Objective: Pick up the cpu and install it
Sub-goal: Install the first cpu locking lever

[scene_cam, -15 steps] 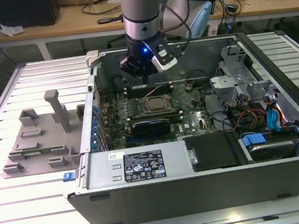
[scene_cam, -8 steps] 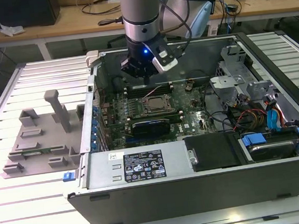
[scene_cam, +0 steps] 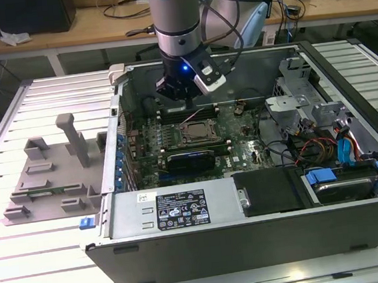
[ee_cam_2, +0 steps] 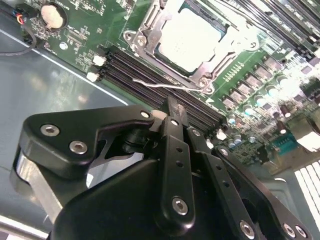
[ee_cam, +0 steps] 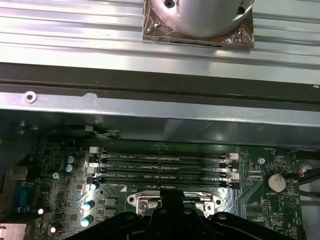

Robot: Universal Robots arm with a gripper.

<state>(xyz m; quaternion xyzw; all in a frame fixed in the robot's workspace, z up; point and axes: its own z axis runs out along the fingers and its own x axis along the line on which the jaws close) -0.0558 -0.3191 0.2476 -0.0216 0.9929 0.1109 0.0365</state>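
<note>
The cpu (ee_cam_2: pixel 192 36), a small square chip with a pale silver top, lies flat inside the dark metal-rimmed socket frame (ee_cam_2: pixel 145 30) on the green motherboard. In the exterior view the socket (scene_cam: pixel 198 132) sits mid-board. My gripper (scene_cam: pixel 183 94) hangs over the memory slots just behind the socket, apart from the chip. In the second wrist view the black fingers (ee_cam_2: pixel 174 112) meet at their tips with nothing between them. The socket's thin wire lever (ee_cam_2: pixel 160 85) stands raised, still attached to the frame. The gripper's linkage (ee_cam: pixel 172 210) fills the near edge of the first wrist view.
The open computer case (scene_cam: pixel 182 212) surrounds the board with steel walls. Memory slots (ee_cam: pixel 160 167) and a coin battery (ee_cam: pixel 276 182) lie near the socket. A grey plastic tray with upright posts (scene_cam: pixel 51 175) stands at the exterior view's left. Drives and cables (scene_cam: pixel 340 147) crowd the right.
</note>
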